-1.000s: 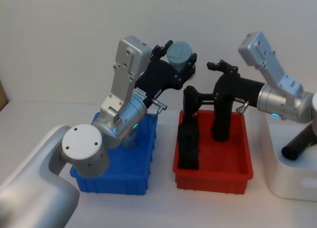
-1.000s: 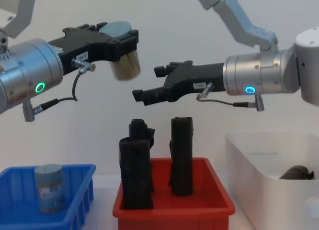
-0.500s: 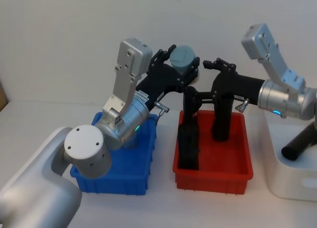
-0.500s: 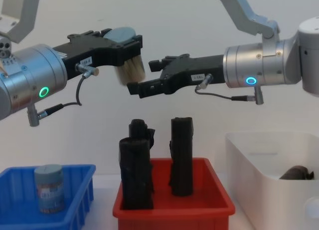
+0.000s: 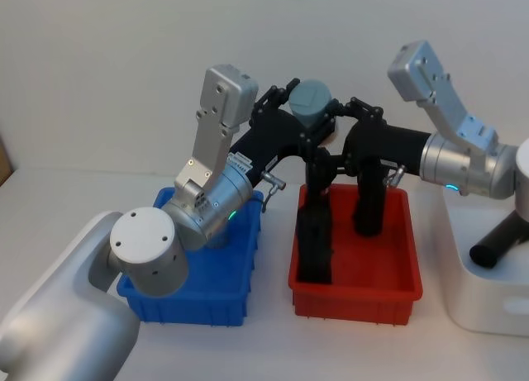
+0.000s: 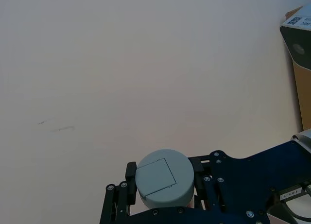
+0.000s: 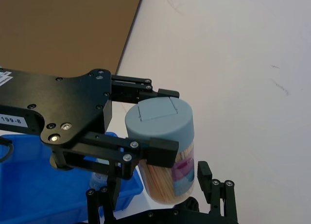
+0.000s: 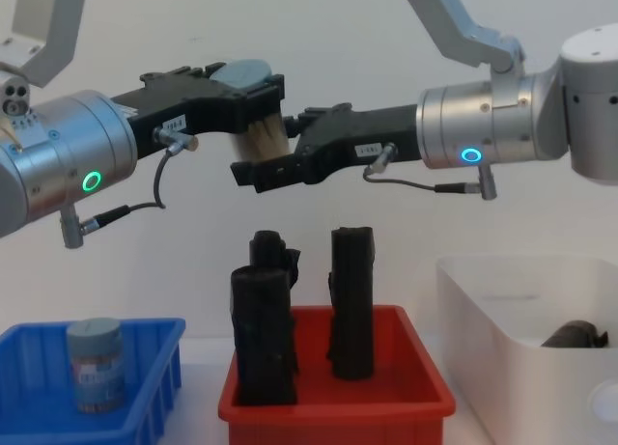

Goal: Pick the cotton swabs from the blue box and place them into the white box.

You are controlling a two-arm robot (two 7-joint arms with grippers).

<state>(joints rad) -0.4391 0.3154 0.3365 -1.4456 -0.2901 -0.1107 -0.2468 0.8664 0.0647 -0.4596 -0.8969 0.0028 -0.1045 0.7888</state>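
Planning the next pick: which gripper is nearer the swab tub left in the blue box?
Left. The left gripper is above and toward the red bin from that tub; the right gripper is farther.

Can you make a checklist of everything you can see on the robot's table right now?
Surface: white table, bins in a row.
Job's things: one cotton swab tub held in the air above the red bin; another tub upright in the blue box; white box to the right holds a dark roll.
Clutter: red bin with tall black rolls standing in it.
Grippers: left gripper shut on the tub near its lid; right gripper open around the tub's lower part.
Cables: thin black wires on both wrists.
Surroundings: plain pale wall.
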